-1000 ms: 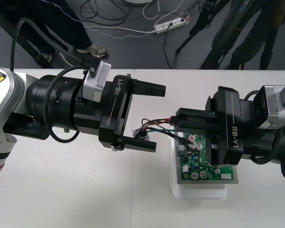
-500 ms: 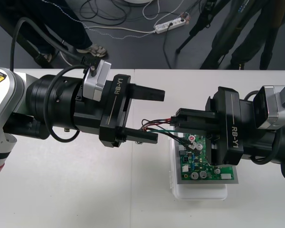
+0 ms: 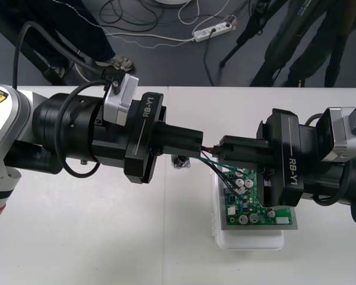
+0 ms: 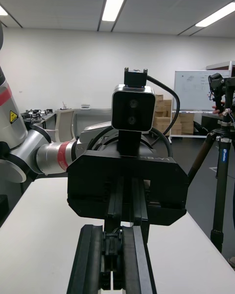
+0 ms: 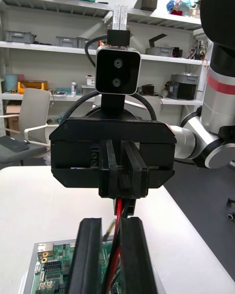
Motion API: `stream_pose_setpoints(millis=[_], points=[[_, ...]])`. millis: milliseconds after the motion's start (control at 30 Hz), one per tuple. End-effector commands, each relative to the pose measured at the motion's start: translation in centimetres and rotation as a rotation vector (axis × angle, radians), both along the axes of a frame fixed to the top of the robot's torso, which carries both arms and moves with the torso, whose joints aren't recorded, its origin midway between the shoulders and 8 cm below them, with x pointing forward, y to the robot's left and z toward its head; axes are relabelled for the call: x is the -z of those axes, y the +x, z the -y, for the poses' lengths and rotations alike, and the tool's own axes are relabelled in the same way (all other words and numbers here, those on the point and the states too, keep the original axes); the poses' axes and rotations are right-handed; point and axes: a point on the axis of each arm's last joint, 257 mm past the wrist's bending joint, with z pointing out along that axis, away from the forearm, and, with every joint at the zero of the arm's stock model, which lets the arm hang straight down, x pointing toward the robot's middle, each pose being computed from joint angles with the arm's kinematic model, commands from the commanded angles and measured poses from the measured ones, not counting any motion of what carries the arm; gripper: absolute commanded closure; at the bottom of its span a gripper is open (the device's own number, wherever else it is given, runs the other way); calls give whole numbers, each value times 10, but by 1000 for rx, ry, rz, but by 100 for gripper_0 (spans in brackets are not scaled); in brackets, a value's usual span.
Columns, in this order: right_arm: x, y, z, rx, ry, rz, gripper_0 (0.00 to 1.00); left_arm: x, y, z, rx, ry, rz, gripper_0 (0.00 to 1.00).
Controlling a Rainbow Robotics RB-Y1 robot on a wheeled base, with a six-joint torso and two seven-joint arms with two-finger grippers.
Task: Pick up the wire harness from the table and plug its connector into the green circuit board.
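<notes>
The green circuit board sits on its white base under my right gripper. Both grippers meet tip to tip above the board's far left corner. My left gripper is shut on the harness wires; in the left wrist view the red and black wires run between its fingers into the right gripper. The right gripper is shut on the wires' black plug. The metal socket hangs just under the left fingers. Green and black wires drop to the board.
The table's far edge runs just behind both arms, with cables and a power strip on the floor beyond. The left arm's thick body covers the back of the table's left half. Bare table lies in front of the board.
The left gripper's fingers have closed from wide apart onto the harness wires. The socket now sits under the shut fingers. The right gripper has stayed put.
</notes>
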Motion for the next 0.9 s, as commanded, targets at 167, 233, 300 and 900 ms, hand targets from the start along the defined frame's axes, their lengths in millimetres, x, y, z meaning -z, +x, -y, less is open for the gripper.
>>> stream_pose_setpoints(millis=[167,233,300,900], points=[[-3,-14,-6,-36,3,-38,100,-27,-3,17,18,-70,91,95],[-3,-14,-6,-34,2,-38,100,-27,-3,17,17,-69,92,95],[-3,-14,-6,-35,3,-38,100,-26,-3,18,20,-67,90,97],[-2,-14,-6,-36,-2,-37,100,-24,-6,19,29,-63,85,100]])
